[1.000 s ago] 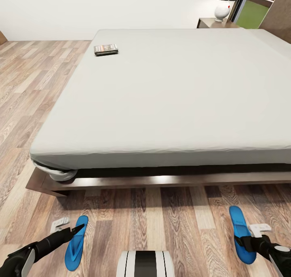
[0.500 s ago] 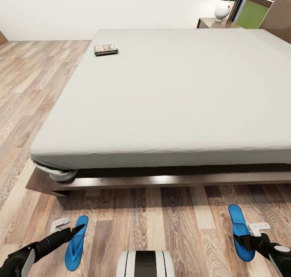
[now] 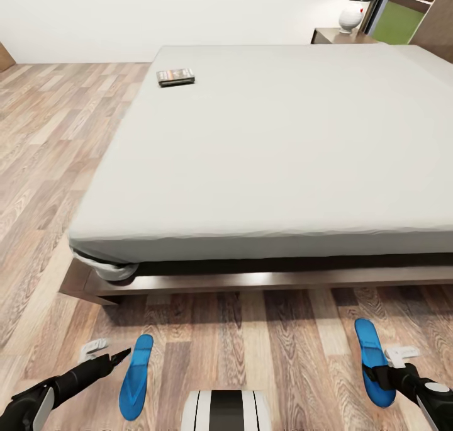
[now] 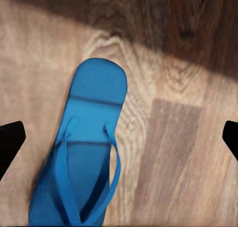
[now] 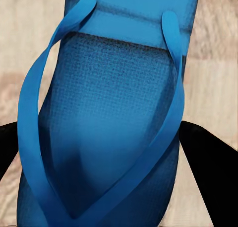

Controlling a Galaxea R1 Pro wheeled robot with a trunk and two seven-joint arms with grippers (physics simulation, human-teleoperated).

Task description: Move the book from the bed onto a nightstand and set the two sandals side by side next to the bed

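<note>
Foam-flat sandals, two of them, bright blue with thin thong straps, lie well apart on the wood-plank floor (image 3: 251, 349) beside the bed (image 3: 283, 154). My left end effector (image 3: 104, 355) hangs spread and empty just beside the left sandal (image 3: 136, 386); my right end effector (image 3: 393, 371) grips the right sandal (image 3: 374, 362). One thin book (image 3: 175, 77) rests on the smooth pale mattress, near its far left corner.

Both arms reach low and forward, left pincer (image 3: 108, 357) spread wide, right pincer (image 3: 377, 375) partly closed.
</note>
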